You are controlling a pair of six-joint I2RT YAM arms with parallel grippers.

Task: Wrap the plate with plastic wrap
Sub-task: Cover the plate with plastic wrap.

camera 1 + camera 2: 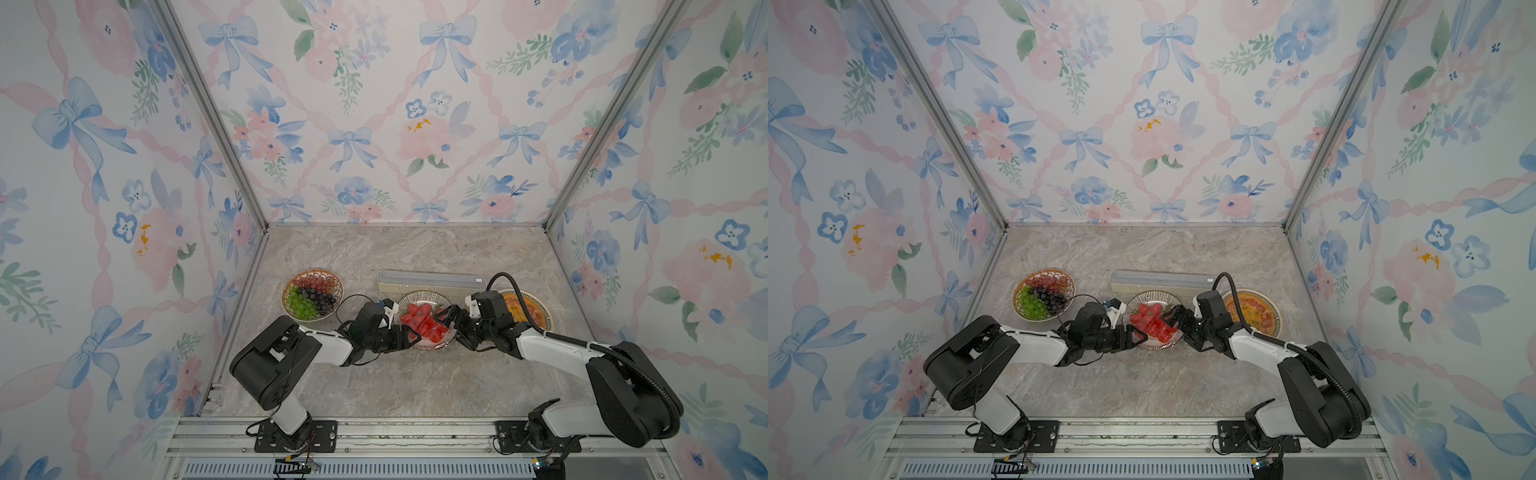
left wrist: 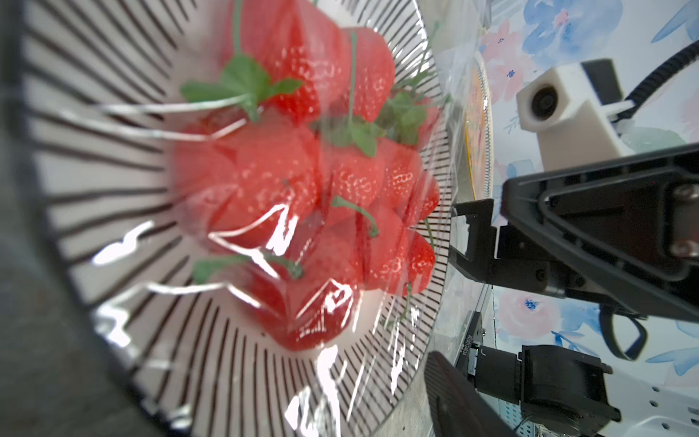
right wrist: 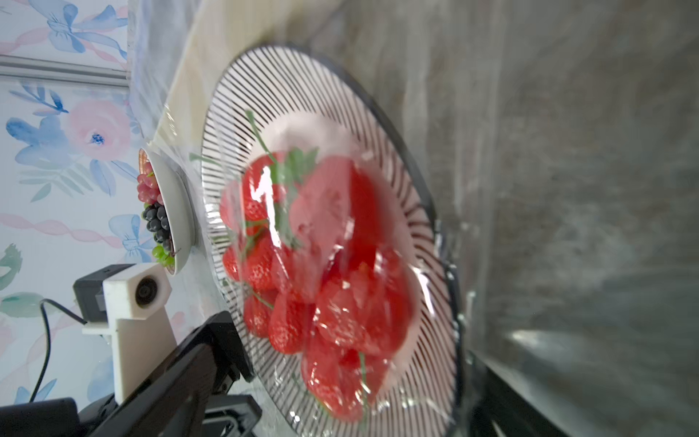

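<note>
Marble counter (image 1: pixel 415 257) under floral walls (image 1: pixel 374 124): plate (image 1: pixel 420 294) of strawberries (image 1: pixel 424 322) sits centre, near the cream box (image 1: pixel 432 280), plastic wrap (image 2: pixel 287 234) draped over it. The left pincer (image 1: pixel 410 336) and right pincer (image 1: pixel 448 328) flank its rim, both spread.

My left pincer (image 1: pixel 412 333) and my right pincer (image 1: pixel 448 324), jaws spread, face each other across the striped plate (image 1: pixel 419 296). Its heap of strawberries (image 1: pixel 424 322) under the plastic wrap (image 2: pixel 264 234) fills the gap between them. Just behind the plate, the long cream box (image 1: pixel 432 279) bars the way back. The grape plate (image 1: pixel 314 273) blocks the left side, and the orange plate (image 1: pixel 547 318) lies partly under my right arm. The bare marble table (image 1: pixel 415 386) is free toward my bases, and another open strip runs beyond the box to the back wall.
</note>
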